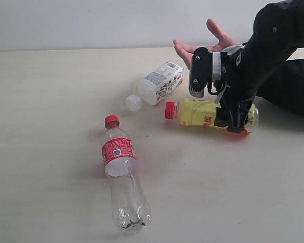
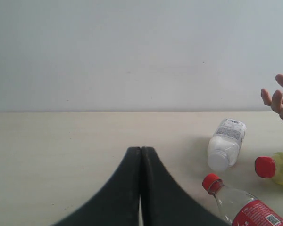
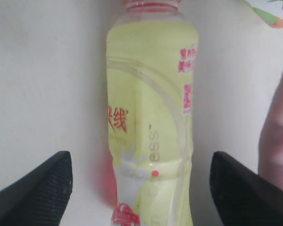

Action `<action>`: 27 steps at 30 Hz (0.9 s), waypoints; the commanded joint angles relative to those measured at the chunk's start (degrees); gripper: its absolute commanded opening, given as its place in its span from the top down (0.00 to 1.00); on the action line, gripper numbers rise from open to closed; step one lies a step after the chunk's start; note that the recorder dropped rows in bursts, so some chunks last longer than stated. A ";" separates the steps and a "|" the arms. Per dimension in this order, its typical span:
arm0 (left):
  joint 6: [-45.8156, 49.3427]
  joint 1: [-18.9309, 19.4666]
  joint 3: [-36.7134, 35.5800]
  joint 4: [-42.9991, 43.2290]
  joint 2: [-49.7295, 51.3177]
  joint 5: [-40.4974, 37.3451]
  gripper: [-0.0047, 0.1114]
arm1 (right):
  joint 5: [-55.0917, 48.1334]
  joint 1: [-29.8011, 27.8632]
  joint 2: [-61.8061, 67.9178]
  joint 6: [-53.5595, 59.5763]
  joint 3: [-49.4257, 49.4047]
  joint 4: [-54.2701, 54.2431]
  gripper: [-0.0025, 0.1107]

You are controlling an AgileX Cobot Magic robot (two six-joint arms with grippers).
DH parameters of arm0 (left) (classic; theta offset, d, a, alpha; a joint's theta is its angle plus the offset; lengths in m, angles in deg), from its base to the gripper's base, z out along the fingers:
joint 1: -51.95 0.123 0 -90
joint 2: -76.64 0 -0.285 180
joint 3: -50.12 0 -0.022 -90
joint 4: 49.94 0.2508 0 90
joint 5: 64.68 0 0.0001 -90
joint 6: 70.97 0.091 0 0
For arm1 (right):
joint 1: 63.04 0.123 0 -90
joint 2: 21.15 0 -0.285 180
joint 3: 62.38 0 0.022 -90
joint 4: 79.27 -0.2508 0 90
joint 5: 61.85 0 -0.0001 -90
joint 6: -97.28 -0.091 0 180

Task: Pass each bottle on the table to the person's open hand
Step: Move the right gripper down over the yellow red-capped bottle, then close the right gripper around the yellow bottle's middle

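Yellow red-capped bottle (image 1: 197, 112) is lying on the pale desk (image 1: 50, 152), the right jaws standing wide apart either side of it, near the open hand (image 1: 205, 46) (left jaws are pressing together).

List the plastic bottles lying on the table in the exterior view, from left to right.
clear plastic bottle with red cap and red label → white plastic bottle with white cap and colourful label → yellow plastic bottle with red cap
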 commanded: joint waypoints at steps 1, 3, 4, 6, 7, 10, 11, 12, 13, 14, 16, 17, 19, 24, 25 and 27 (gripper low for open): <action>0.10 0.10 -0.17 0.05 -0.36 0.16 0.96 | 2.76 0.35 1.74 0.58 0.57 0.70 0.30; 0.10 0.10 -0.17 0.05 -0.36 0.16 0.96 | 3.37 0.35 2.53 0.46 0.57 0.90 0.30; 0.10 0.10 -0.17 0.05 -0.36 0.16 0.96 | 3.70 0.35 2.81 0.46 0.57 1.00 0.30; 0.10 0.10 -0.17 0.05 -0.36 0.16 0.96 | 4.02 0.35 3.40 0.46 0.57 1.15 0.30; 0.10 0.10 -0.17 0.05 -0.36 0.16 0.96 | 4.25 0.35 3.74 0.46 0.57 1.15 0.30; 0.10 0.10 -0.17 0.05 -0.36 0.16 0.96 | 5.66 0.35 4.36 0.36 0.57 1.15 0.30; 0.10 0.10 -0.17 0.05 -0.36 0.16 0.96 | 6.13 0.35 4.50 0.36 0.57 1.46 0.30; 0.10 0.10 -0.17 0.05 -0.36 0.16 0.96 | 6.58 0.35 4.65 0.36 0.57 1.57 0.30; 0.10 0.10 -0.17 0.05 -0.36 0.16 0.96 | 7.21 0.35 4.89 0.36 0.57 1.57 0.30; 0.10 0.10 -0.17 0.05 -0.36 0.16 0.96 | 7.62 0.35 4.99 0.36 0.57 1.57 0.30; 0.10 0.10 -0.17 0.05 -0.36 0.16 0.96 | 8.53 0.35 5.53 0.36 0.57 1.75 0.30; 0.10 0.10 -0.17 0.05 -0.36 0.16 0.96 | 8.83 0.35 5.66 0.36 0.57 1.75 0.29; 0.10 0.10 -0.17 0.05 -0.36 0.16 0.96 | 9.27 0.35 6.36 0.36 0.57 1.75 0.26; 0.10 0.10 -0.17 0.05 -0.36 0.16 0.96 | 10.08 0.35 8.15 0.12 0.57 1.75 0.25; 0.10 0.10 -0.17 0.05 -0.36 0.16 0.96 | 10.47 0.35 8.41 -0.01 0.57 1.75 0.25; 0.10 0.10 -0.17 0.05 -0.36 0.16 0.96 | 11.23 0.35 8.63 -0.11 0.57 1.75 0.25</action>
